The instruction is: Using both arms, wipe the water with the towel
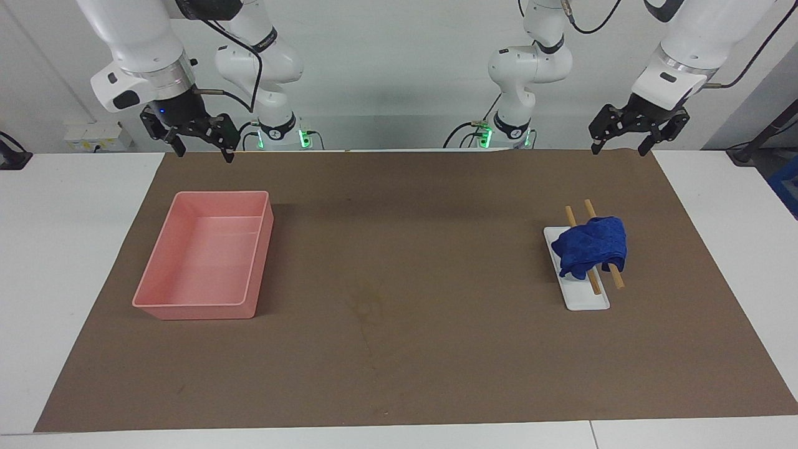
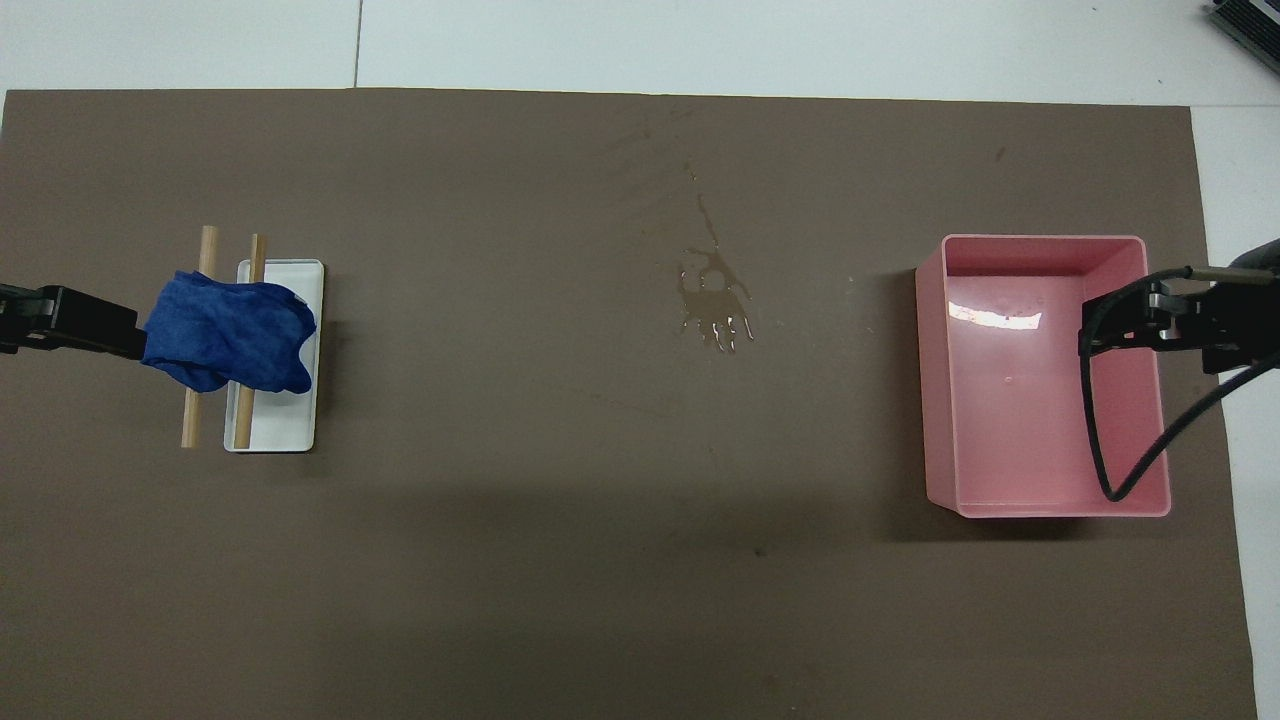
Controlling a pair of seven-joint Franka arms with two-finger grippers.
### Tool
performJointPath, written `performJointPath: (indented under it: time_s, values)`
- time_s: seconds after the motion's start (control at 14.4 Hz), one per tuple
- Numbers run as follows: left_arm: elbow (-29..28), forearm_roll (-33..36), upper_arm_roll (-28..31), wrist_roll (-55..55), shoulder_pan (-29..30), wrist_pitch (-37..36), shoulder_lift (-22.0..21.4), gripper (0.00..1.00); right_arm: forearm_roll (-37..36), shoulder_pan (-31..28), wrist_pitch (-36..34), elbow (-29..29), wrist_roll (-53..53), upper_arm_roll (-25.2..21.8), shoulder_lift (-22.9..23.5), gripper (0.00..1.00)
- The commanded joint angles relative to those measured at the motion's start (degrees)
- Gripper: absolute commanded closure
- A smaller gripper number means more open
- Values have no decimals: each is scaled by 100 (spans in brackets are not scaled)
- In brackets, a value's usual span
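- The water (image 2: pixel 714 305) is a small glossy puddle with thin runs, lying on the brown mat (image 1: pixel 436 374) about midway between the two ends of the desk (image 1: pixel 62 249), between the pink tub and the white tray and well apart from both.
- The towel (image 1: pixel 592 246), blue and crumpled, is draped over two wooden sticks (image 1: pixel 614 274) that rest across the white tray (image 1: pixel 586 300), toward the left arm's end of the desk.
- The sticks poke out past the tray's rim on the side nearer the robots.
- The pink tub (image 1: pixel 199 305) sits on the mat toward the right arm's end of the desk; nothing shows inside it.
- The left end effector (image 1: pixel 624 148) hangs in the air about midway between the mat's near and far edges, at the left arm's end, released with fingers apart and holding nothing.
- The right end effector (image 1: pixel 204 153) hangs above the pink tub at the right arm's end, up in the air, also released and empty.
- Neither end effector touches the towel, the water or the tub.
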Motion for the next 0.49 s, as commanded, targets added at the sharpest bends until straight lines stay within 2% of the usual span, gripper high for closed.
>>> performJointPath:
  time_s: [0.0, 0.42]
  values:
    - [-209, -20, 9, 110, 19, 87, -165, 0, -14, -63, -22, -46, 24, 30, -94, 0]
    - [-200, -20, 0, 23, -51, 130, -166, 0, -5, -63, -22, -46, 24, 21, -138, 0]
